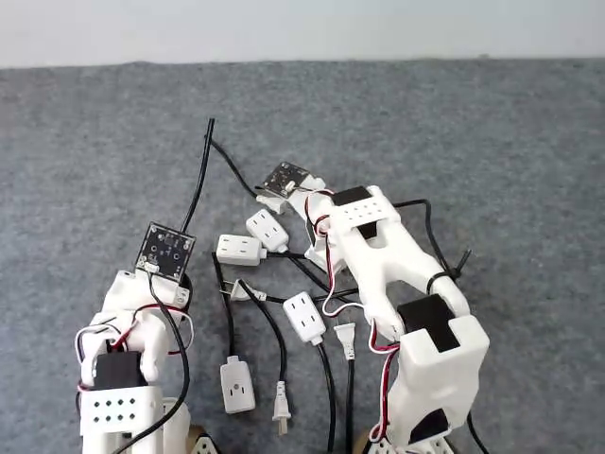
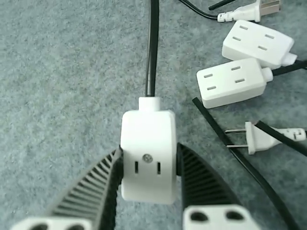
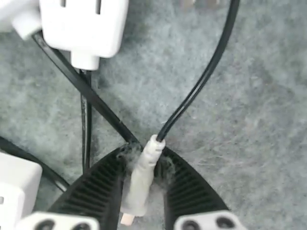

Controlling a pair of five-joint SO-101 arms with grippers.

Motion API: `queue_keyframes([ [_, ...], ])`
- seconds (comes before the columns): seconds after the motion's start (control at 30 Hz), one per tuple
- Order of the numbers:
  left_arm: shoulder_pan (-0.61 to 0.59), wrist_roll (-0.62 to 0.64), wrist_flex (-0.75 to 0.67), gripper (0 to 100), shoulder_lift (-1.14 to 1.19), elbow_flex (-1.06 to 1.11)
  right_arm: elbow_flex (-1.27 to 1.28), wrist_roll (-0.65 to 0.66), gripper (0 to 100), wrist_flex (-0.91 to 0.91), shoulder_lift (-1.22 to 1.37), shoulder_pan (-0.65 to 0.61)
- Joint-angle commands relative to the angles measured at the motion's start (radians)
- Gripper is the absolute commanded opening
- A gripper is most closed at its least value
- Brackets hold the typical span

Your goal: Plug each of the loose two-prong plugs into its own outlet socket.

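At near left, outlet socket (image 2: 147, 129) is clamped by left gripper (image 2: 148, 155); plug (image 3: 138, 187) is pinched by right gripper (image 3: 145, 152), arm extended farther.

A grey, felt-like mat (image 1: 492, 142) with a mottled, fibrous nap covers the table across the high view, lying flat and unwrinkled. Along the far side it meets a pale, plain wall (image 1: 284, 28) in a straight line. The light is soft and even, leaving only faint shadows on the mat. Seen close in the wrist views, its fibres look fuzzy, flecked light and dark.
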Motion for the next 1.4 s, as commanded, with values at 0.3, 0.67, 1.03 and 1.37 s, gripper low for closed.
queue_keyframes([
  [0.3,0.003,0.009,-0.081,2,-0.018,0.024,-0.012,-0.017,0.8,0.002,-0.007,-0.005],
  [0.67,0.006,0.009,-0.078,32,-0.018,0.019,-0.02,-0.132,0.8,0.005,-0.166,-0.016],
  [1.03,0.127,0.009,-0.029,32,-0.02,-0.001,-0.026,-0.163,0.8,0.151,-0.754,-0.148],
  [1.37,0.13,0.009,0.023,32,-0.021,-0.039,-0.021,-0.164,0.8,0.211,-0.989,-0.278],
])
